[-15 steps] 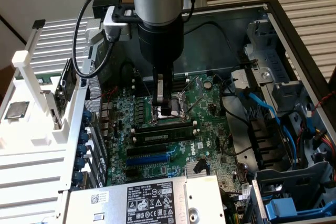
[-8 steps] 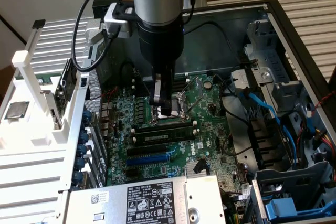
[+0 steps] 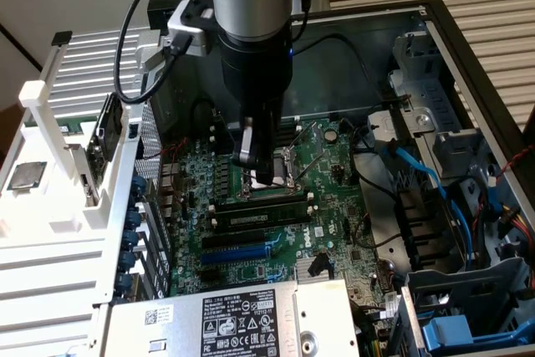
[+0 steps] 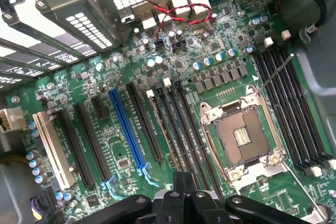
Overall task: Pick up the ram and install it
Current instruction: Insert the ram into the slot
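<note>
We see the gripper (image 3: 251,160) hanging low over the motherboard (image 3: 334,232) inside the open computer case (image 3: 468,48), its two fingers pressed together with nothing between them. In the wrist view the closed gripper (image 4: 181,176) points at the board beside the blue slot (image 4: 126,129). Beside the fingertips lies the processor socket (image 3: 280,175), its metal frame open. The ram (image 3: 255,216) is near the fingers but apart from them: it lies lengthwise among the long black memory slots just past the socket, on the side of the fingertips toward the labelled silver power supply (image 3: 226,319), pale label showing. We cannot tell whether it is fully seated. Past the ram from the fingers comes the blue slot (image 3: 238,252). Well away from the fingers, outside the case on the exterior view's left, a white rack (image 3: 50,114) stands, with a square silver processor chip (image 3: 25,175) beside it.
</note>
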### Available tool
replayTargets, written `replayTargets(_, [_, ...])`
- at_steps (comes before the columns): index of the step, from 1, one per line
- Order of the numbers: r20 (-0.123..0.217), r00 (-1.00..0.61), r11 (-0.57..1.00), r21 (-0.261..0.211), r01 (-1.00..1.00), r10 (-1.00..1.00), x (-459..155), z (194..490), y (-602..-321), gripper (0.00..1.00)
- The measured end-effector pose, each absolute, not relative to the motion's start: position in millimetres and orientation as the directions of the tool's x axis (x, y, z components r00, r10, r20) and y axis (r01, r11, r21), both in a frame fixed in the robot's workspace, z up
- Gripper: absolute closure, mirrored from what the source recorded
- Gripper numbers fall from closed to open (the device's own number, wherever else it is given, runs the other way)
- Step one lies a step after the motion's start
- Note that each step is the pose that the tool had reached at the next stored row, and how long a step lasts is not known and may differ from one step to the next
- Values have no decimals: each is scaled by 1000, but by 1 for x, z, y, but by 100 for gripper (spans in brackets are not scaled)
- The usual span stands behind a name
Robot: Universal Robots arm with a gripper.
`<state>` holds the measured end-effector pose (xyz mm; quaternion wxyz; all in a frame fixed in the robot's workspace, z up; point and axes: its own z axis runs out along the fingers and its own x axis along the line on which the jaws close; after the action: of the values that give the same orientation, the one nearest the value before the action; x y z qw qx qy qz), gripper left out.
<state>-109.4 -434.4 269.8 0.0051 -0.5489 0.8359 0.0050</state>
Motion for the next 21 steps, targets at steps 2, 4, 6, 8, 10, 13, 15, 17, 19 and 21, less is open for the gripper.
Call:
replayTargets(2, [-14, -423, 423, 3, -906, -906, -109, 270, -434, 90])
replayTargets(4, [-14, -446, 446, 3, -895, -895, -109, 270, -434, 90])
replayTargets(6, [-15, -469, 469, 3, -883, -883, -109, 270, -434, 90])
replayTargets(8, [-15, -492, 492, 3, -870, -870, -109, 270, -434, 90])
replayTargets(10, [-15, -514, 514, 3, -858, -858, -109, 270, -434, 90])
replayTargets(13, [-16, -547, 547, 4, -837, -837, -109, 270, -434, 90])
replayTargets(15, [-16, -569, 569, 4, -822, -822, -109, 270, -434, 90])
replayTargets(17, [-16, -592, 592, 4, -806, -806, -109, 270, -434, 90])
replayTargets(19, [-16, -613, 613, 4, -790, -790, -109, 270, -434, 90])
replayTargets(21, [-16, -634, 634, 4, -773, -773, -109, 270, -434, 90])
